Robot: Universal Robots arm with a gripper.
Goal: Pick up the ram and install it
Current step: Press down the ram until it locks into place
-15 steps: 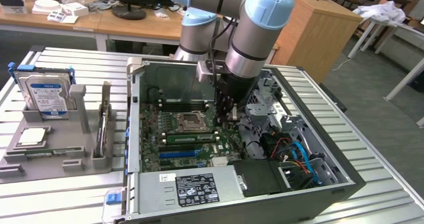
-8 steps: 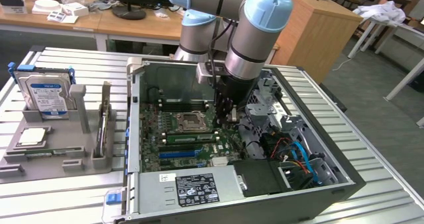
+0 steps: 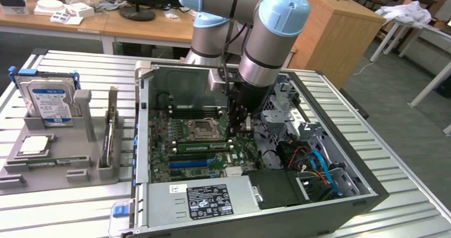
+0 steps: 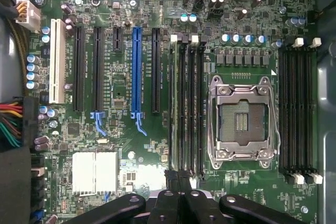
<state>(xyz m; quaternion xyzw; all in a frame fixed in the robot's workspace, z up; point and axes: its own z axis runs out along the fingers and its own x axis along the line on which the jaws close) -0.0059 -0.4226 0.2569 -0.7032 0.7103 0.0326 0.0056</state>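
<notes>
Table [image 3: 77,64]: ribbed metal top carrying the case and a grey tray
Computer case [image 3: 317,211]: lies open on its side, labelled power supply [image 3: 208,198] at the near end
Arm [image 3: 271,32]: reaches straight down into the case
Motherboard [image 4: 126,87]: green, with long expansion slots and black memory slots on both sides of the socket
Tray [image 3: 63,164]: at the exterior view's left, holding an upright hard drive [image 3: 49,98]
Gripper [image 4: 178,177]: fingers pressed together, low over one end of a bank of memory slots
CPU socket [image 4: 241,116]: metal frame, no chip in it
Ram [image 3: 200,146]: green stick lying along the slots just beside the socket; contact with the gripper cannot be told
</notes>
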